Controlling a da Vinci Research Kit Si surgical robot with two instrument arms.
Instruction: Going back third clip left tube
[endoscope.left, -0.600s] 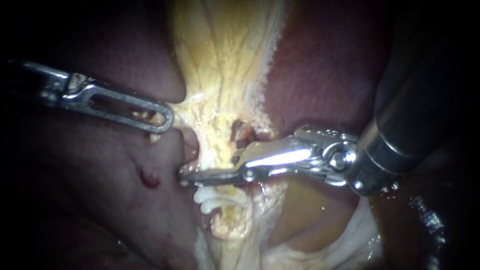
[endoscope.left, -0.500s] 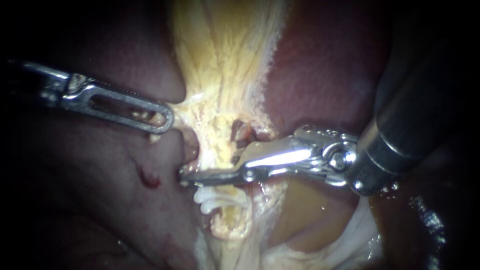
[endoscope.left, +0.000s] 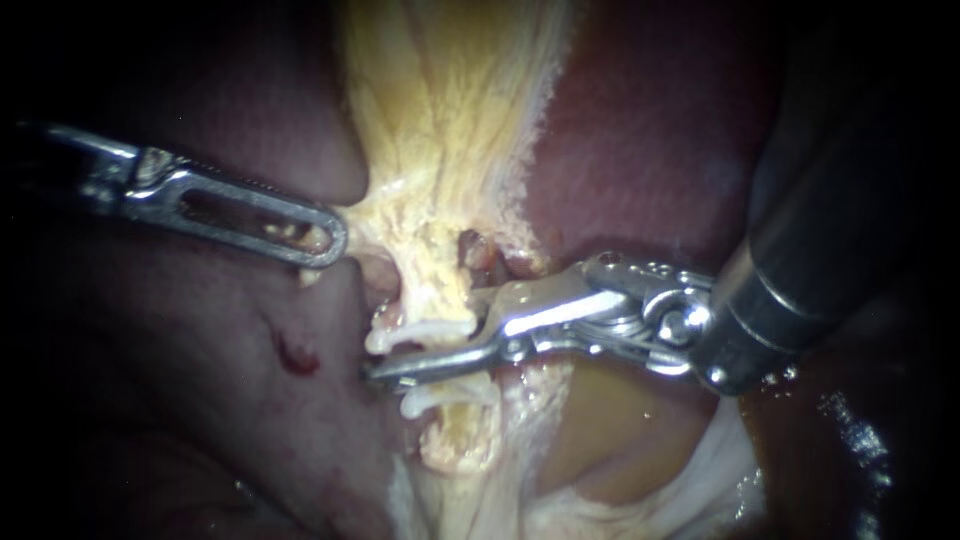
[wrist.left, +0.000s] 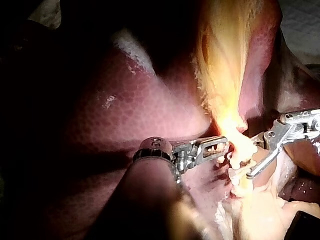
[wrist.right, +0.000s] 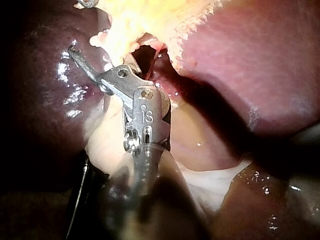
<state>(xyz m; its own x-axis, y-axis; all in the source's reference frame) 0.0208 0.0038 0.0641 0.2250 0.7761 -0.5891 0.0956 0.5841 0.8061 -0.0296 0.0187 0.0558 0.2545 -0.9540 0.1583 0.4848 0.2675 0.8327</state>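
Dark red liver (endoscope.left: 640, 150) flanks a broad sheet of yellow tissue (endoscope.left: 450, 120). The right instrument (endoscope.left: 430, 345) reaches across the tube (endoscope.left: 422, 295), jaws parted. The left instrument (endoscope.left: 328, 242) is clamped on the yellow tissue's edge. The upper clip (endoscope.left: 415, 333) crosses the tube between the right jaws, and the lower clip (endoscope.left: 440, 397) sits just below them.

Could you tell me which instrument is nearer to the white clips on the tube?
Right. The right instrument lies across the tube between the white clips; the left instrument grips tissue alongside, apart from them.
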